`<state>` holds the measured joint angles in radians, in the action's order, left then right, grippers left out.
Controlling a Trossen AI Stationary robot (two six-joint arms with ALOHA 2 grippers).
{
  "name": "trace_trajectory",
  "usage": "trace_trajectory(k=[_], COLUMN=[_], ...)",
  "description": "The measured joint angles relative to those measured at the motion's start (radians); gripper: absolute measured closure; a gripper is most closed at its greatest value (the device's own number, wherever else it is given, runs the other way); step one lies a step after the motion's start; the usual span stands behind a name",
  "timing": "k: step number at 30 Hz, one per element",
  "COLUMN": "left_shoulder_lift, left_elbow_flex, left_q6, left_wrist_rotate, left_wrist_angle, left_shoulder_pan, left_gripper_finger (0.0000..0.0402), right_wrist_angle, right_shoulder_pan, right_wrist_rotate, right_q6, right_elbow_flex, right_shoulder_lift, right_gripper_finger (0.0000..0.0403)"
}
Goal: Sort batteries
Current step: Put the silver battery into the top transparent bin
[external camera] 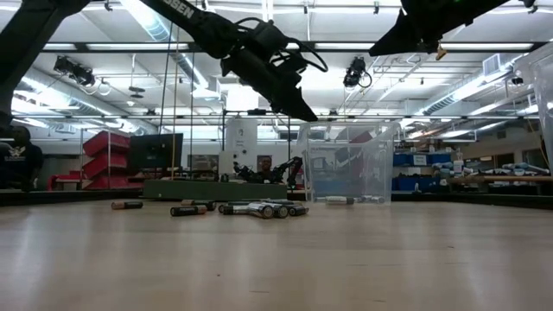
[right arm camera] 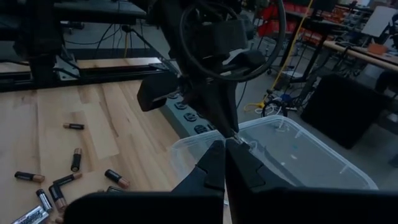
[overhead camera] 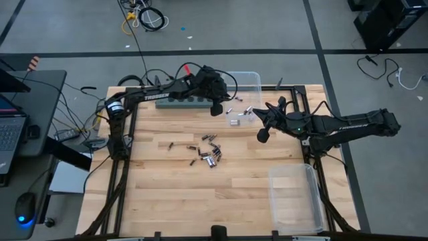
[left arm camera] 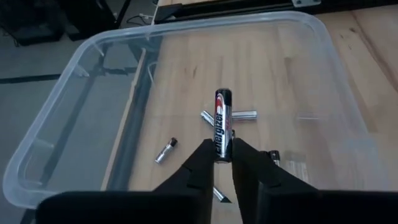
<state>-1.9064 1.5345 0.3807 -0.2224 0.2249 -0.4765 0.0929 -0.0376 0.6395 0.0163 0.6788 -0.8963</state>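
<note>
The left gripper (left arm camera: 224, 155) holds a dark battery (left arm camera: 222, 124) over the clear bin (left arm camera: 74, 62) (several cells already inside), ready to drop it. Next: widen the fingers. The right gripper (right arm camera: 224, 163), pinched empty, waits nearby above the bench (overhead camera: 174, 194).

batteries (overhead camera: 207, 152): about twenty | clear bins (overhead camera: 297, 201): 2 | power strip (overhead camera: 190, 104): 1

A pale wooden table (overhead camera: 221, 194) fills the middle of the frame. Loose batteries (overhead camera: 208, 152) lie scattered at its centre, a green power strip (overhead camera: 188, 103) along the upper edge, one clear bin (overhead camera: 249, 82) upper middle, another bin (overhead camera: 294, 197) lower right.
</note>
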Motion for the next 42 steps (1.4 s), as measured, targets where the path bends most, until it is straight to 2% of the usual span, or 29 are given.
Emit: trace_trajectory(k=[5,9,13,22,26,31,37,42], left_shoulder_lift=[0.000,0.009,0.065,0.235,0.260,0.306,0.436,0.571], left_elbow_flex=[0.000,0.000,0.000,0.000,-0.004,-0.119,-0.351,-0.577], left_q6=[-0.005,-0.013,0.035,0.041,0.029,-0.035,-0.177,-0.212], left_wrist_rotate=[0.001,0.001,0.001,0.002,0.060,0.192,0.199,0.180], left_wrist_angle=[0.002,0.006,0.087,0.345,0.432,0.424,0.285,0.201], left_shoulder_pan=[0.000,0.010,0.045,0.164,0.222,0.267,0.301,0.371], left_gripper_finger=[0.0303,0.0285,0.0281,0.0280,0.0280,0.0282,0.0287,0.0289], right_wrist_angle=[0.000,0.000,0.012,0.022,0.040,0.048,0.067,0.066], right_shoulder_pan=[0.000,0.000,0.000,0.001,0.001,0.001,0.001,0.002], right_wrist_rotate=[0.000,0.000,0.000,0.000,0.000,-0.001,-0.001,-0.001], right_q6=[-0.001,0.000,0.014,0.016,0.018,0.018,0.033,0.039], right_elbow_flex=[0.000,0.000,0.000,0.000,0.000,0.000,0.000,0.000], right_shoulder_lift=[0.000,0.000,0.000,0.000,0.000,0.000,0.000,0.000], right_gripper_finger=[0.0402,0.0402,0.0402,0.0402,0.0401,0.0402,0.0402,0.0401])
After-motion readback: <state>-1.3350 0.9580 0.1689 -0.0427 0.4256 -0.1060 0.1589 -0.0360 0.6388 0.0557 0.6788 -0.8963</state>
